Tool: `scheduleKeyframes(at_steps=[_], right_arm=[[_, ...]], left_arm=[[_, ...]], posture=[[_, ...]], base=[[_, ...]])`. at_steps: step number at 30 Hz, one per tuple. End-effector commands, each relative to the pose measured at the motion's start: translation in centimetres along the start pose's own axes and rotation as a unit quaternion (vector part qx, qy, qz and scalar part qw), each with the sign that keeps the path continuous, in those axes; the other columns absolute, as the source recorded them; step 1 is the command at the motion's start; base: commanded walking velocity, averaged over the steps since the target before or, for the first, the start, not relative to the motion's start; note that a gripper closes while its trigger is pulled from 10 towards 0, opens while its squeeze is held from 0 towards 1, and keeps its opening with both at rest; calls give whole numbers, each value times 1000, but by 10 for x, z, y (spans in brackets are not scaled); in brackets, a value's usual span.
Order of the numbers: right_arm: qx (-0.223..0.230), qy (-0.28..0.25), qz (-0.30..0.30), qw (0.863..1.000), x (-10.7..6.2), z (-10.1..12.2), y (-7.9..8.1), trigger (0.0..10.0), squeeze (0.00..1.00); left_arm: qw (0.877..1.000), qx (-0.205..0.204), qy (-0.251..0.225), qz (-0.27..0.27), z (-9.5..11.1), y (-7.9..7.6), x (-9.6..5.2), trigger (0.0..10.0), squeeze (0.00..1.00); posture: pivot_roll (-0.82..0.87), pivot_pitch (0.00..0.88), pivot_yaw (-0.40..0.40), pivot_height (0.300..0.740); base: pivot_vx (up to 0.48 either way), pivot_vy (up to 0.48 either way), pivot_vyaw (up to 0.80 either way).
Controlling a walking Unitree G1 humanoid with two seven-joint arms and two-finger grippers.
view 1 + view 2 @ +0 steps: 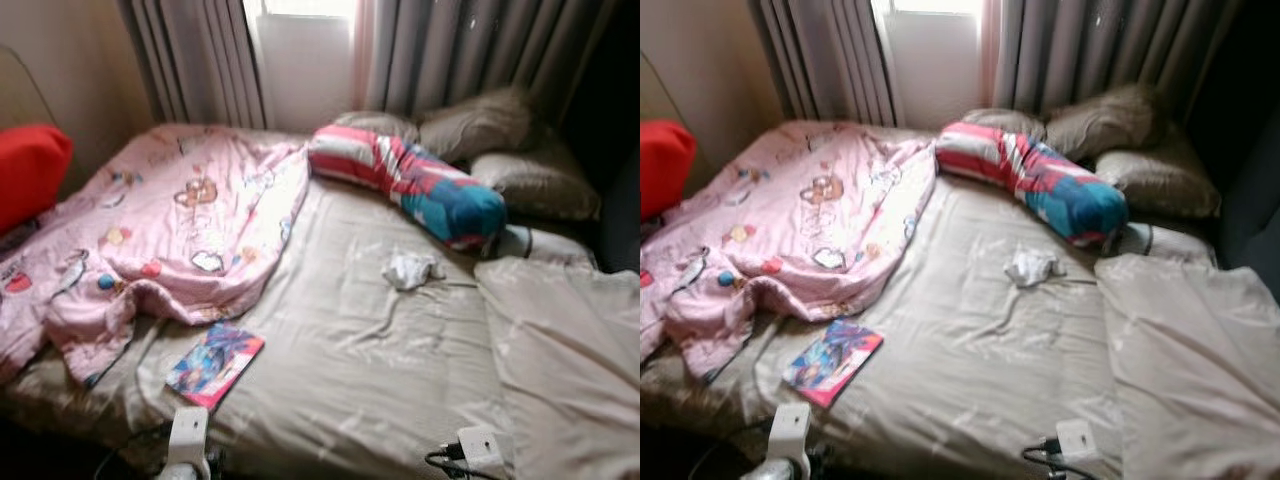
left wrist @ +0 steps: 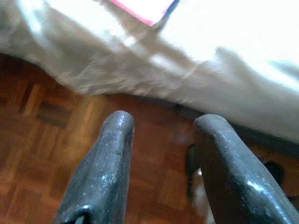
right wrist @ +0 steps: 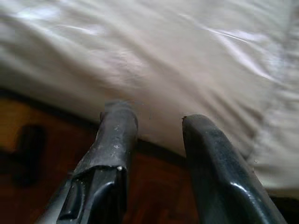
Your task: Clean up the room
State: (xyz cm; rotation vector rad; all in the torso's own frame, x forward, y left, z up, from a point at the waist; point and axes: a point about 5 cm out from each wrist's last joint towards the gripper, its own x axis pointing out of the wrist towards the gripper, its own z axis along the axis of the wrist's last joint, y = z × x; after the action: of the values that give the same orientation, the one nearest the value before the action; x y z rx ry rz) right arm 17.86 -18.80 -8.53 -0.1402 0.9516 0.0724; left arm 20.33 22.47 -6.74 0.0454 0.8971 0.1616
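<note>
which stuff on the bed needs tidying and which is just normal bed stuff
To tidy:
- pink blanket, crumpled on the robot's left side of the bed
- colourful book, near the bed's front edge
- small white cloth, mid-bed
- striped bolster, lying askew

Just there:
- brown pillows at the head
- grey curtains
- red cushion

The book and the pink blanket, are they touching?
Apart. In the left eye view a strip of beige sheet shows between the book and the pink blanket.
</note>
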Motion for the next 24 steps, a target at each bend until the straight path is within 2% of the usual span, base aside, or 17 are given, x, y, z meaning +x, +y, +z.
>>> scheduleKeyframes(at_steps=[1, 24], right_arm=[[-2, 5, -13, 1000, -1, -2, -10, 10000, 0], [0, 7, -14, 1000, -2, -3, -11, 10000, 0]], left_arm=[[1000, 1, 1, -7, 0, -6, 0, 10000, 0], [1000, 5, 5, -8, -1, -4, 0, 10000, 0]], posture=[[-21, 0, 14, 740], [-29, 0, 22, 740]], base=[[0, 352, 0], [0, 348, 0]])
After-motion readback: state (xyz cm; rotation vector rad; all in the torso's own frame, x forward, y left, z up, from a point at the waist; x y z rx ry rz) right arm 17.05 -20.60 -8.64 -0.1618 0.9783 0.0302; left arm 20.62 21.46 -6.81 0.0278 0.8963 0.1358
